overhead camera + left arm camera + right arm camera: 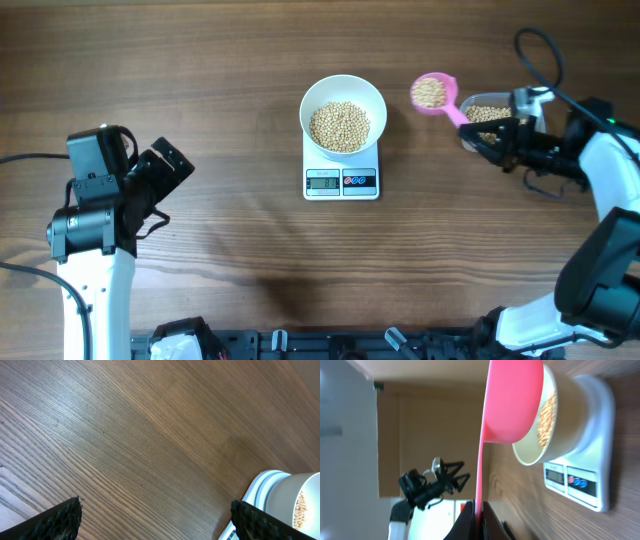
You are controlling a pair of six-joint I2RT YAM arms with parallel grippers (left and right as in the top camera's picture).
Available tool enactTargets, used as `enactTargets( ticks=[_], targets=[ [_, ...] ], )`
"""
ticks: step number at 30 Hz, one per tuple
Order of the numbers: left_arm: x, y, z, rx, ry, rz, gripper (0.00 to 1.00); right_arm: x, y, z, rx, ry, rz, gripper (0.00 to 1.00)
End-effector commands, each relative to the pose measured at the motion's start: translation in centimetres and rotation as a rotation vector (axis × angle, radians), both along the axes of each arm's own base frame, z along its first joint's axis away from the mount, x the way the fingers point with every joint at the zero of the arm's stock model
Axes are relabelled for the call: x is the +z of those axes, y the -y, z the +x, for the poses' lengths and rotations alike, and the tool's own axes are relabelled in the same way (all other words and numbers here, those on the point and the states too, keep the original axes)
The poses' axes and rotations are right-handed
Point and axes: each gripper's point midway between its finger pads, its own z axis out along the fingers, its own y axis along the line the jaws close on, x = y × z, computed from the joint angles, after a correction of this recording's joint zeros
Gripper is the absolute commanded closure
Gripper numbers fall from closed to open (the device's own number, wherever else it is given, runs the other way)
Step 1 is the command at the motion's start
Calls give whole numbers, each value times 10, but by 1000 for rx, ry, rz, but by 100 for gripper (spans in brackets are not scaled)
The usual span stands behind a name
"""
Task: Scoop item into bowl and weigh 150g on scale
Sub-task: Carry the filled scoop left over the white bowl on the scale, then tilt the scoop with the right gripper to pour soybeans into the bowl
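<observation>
Right jaws: clenched on the tail end of the thin handle of the pink scoop (432,93). The right wrist view shows the handle pinched flat between them.

Scoop head is loaded with beans (430,92) and held off the desk (230,80), between the clear tub (487,112) and the white bowl (310,98), at about 2 o'clock from the bowl. It isn't over the rim yet.

More beans sit in the tub, right under the right jaws. A good heap lies in the bowl, which stands on the scale (342,182), centre of the desk. The display is too small to read, so you can't tell the weight.

Left jaws: released, spread wide, holding nothing. They hover over bare desk at about 8 o'clock from the scale, well apart from it.

Handling, my read:
- The beans are loose, hard and round, so they'll likely roll and bounce. Keep the scoop level and tip it slowly, low over the bowl.
- The scoop looks like light, stiff plastic. The handle is narrow and probably slick, and a grip this far back gives leverage for twisting, so take your wrist turns gently.
- The bowl only rests on the small scale. Don't bump the rim with the scoop, as either could shift.
</observation>
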Motion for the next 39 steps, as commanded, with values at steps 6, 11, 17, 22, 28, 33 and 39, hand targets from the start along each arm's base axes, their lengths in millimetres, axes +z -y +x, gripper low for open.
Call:
enactTargets(
  ticks=[6,11,17,22,28,33,39],
  targets=[
    [-1,-1,0,-2,-2,-4,0,-8,-51,1,148,-17,-67,95],
    [-1,0,0,-2,-3,-4,0,-5,-73,10,171,-4,-146,96],
    [-1,0,0,-2,-3,-4,0,9,-101,26,151,78,-248,96],
    [-1,0,0,-2,-3,-4,0,6,-129,34,125,175,-399,96],
    [-1,0,0,-2,-3,-4,0,-2,-139,40,65,283,-613,96],
    [-1,-1,0,-2,-2,-4,0,5,-130,45,2,374,-756,96],
    [0,-1,1,-2,2,-3,0,13,-127,43,14,519,-891,96]
  ],
)
